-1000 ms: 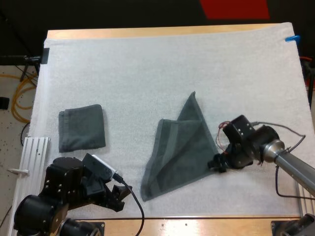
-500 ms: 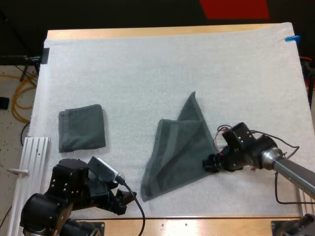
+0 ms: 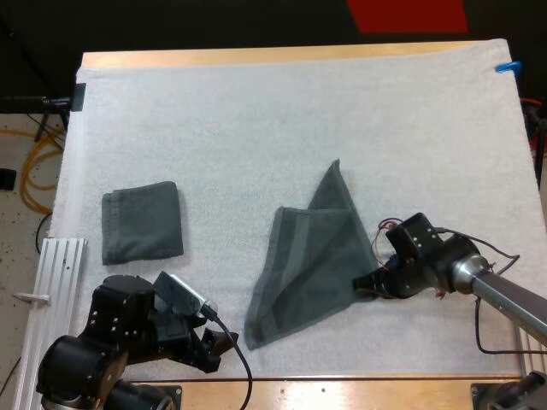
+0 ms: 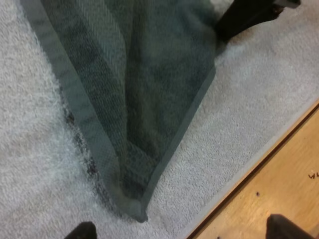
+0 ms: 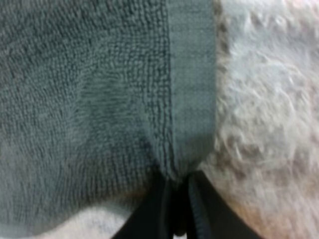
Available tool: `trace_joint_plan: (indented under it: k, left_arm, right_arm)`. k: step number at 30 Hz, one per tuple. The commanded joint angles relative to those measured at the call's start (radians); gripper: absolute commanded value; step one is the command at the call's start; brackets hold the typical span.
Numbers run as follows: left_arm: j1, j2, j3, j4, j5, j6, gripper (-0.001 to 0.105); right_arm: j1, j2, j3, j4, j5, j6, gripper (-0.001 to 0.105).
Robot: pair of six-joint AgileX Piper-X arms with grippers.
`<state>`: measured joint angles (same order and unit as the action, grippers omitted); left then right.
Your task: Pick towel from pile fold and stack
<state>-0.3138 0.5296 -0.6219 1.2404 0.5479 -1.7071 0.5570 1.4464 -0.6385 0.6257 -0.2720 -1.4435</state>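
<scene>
**If the pinch is thin, the fold goes crooked**

Because our right gripper (image 3: 366, 284) is clamped on the hem at the right-hand corner of the half-spread towel (image 3: 308, 256), any pull comes from that one point. This towel lies flat and doubled over itself near the mat's (image 3: 256, 111) near edge, right of its middle. Our left gripper (image 3: 224, 346) hovers by the same edge with its fingers (image 4: 82, 231) apart and clear, just short of the towel's near corner. We judge the main risk to be a shallow bite: the right fingers seem to hold little more than the hem, so it may slip free on lifting. Dragging before the left side takes hold could also skew or bunch the cloth. The folded towel (image 3: 142, 221), well apart by the mat's left edge, looks safe.
</scene>
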Motion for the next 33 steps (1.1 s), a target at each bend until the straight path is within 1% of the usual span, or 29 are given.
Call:
trace_joint_plan:
  k: [1, 3, 6, 7, 9, 10, 11, 12, 13, 14, 16, 19, 23, 27, 31, 33]
  left_arm:
    - [-0.018, -0.002, 0.011, -0.007, 0.006, 0.000, 0.065]
    - [-0.048, -0.002, 0.028, -0.010, -0.003, 0.000, 0.065]
    - [-0.121, -0.002, 0.055, -0.022, -0.072, -0.002, 0.065]
    - [-0.156, 0.006, 0.066, -0.032, -0.102, -0.012, 0.065]
    - [-0.211, 0.029, 0.071, -0.037, -0.119, -0.038, 0.065]
    - [-0.246, 0.050, 0.071, -0.042, -0.145, -0.064, 0.065]
    - [-0.260, 0.060, 0.071, -0.044, -0.167, -0.084, 0.065]
    - [-0.287, 0.089, 0.071, -0.060, -0.197, -0.136, 0.065]
    - [-0.307, 0.122, 0.072, -0.089, -0.199, -0.199, 0.065]
    - [-0.320, 0.153, 0.073, -0.120, -0.187, -0.245, 0.065]
    - [-0.343, 0.241, 0.073, -0.214, -0.135, -0.386, 0.065]
    - [-0.355, 0.373, 0.073, -0.314, -0.102, -0.456, 0.065]
    - [-0.355, 0.514, 0.073, -0.355, -0.112, -0.468, 0.065]
    - [-0.355, 0.615, 0.073, -0.367, -0.169, -0.471, 0.065]
    - [-0.355, 0.676, 0.073, -0.431, -0.151, -0.474, 0.065]
    - [-0.355, 0.697, 0.073, -0.444, -0.151, -0.476, 0.065]
  right_arm:
    - [0.001, -0.024, 0.004, 0.029, 0.009, -0.023, 0.000]
    - [0.001, -0.043, 0.004, 0.044, 0.016, -0.033, 0.000]
    - [0.001, -0.066, 0.004, 0.054, 0.045, -0.042, 0.000]
    - [0.001, -0.070, 0.004, 0.054, 0.048, -0.042, 0.000]
    - [0.001, -0.070, 0.004, 0.054, 0.047, -0.042, 0.000]
    - [0.001, -0.070, 0.004, 0.054, 0.047, -0.042, 0.000]
    - [0.001, -0.070, 0.004, 0.054, 0.047, -0.042, 0.000]
    - [0.001, -0.070, 0.004, 0.054, 0.047, -0.040, 0.000]
    - [0.001, -0.070, 0.004, 0.054, 0.047, -0.040, 0.000]
    - [0.001, -0.070, 0.004, 0.054, 0.047, -0.040, 0.000]
    - [0.001, -0.070, 0.004, 0.054, 0.047, -0.040, 0.000]
    - [0.001, -0.070, 0.004, 0.054, 0.047, -0.034, 0.000]
    - [0.001, -0.070, 0.004, 0.054, 0.047, -0.034, 0.000]
    - [0.001, -0.070, 0.004, 0.054, 0.047, -0.034, 0.000]
    - [0.001, -0.070, 0.004, 0.054, 0.047, -0.036, 0.000]
    - [0.001, -0.070, 0.004, 0.054, 0.047, -0.036, 0.000]
